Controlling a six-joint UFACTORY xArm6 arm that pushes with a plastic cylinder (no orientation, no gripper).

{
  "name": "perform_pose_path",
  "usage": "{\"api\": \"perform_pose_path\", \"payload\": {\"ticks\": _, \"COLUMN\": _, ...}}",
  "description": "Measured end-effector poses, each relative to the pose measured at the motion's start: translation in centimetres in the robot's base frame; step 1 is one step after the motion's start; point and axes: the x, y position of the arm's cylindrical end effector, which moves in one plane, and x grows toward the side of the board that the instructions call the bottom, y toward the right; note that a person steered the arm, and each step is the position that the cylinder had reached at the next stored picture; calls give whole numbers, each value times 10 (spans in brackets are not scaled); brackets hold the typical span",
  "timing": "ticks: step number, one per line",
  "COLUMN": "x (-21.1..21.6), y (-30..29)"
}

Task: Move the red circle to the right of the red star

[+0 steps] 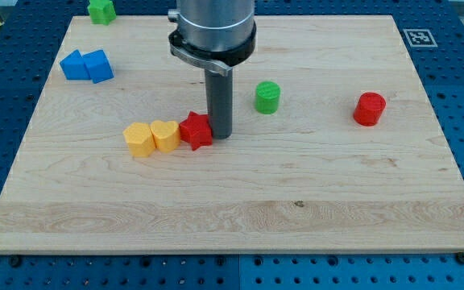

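Note:
The red circle (370, 108) stands alone at the view's right side of the board. The red star (196, 130) lies near the middle, touching a yellow heart-shaped block (166, 134) on its left. My tip (220, 133) rests right against the red star's right side, far to the left of the red circle.
A yellow hexagon block (139, 139) touches the yellow heart's left side. A green cylinder (267, 97) stands between the tip and the red circle. Two blue blocks (87, 65) sit at the upper left. A green block (101, 10) lies at the top edge.

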Motion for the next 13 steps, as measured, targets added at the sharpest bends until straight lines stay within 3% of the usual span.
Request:
{"api": "perform_pose_path", "payload": {"ticks": 2, "x": 10, "y": -16}}
{"api": "perform_pose_path", "payload": {"ticks": 6, "x": 13, "y": 123}}
{"api": "perform_pose_path", "payload": {"ticks": 8, "x": 9, "y": 162}}
{"api": "perform_pose_path", "payload": {"ticks": 11, "x": -132, "y": 170}}
{"api": "perform_pose_path", "payload": {"ticks": 13, "x": -130, "y": 266}}
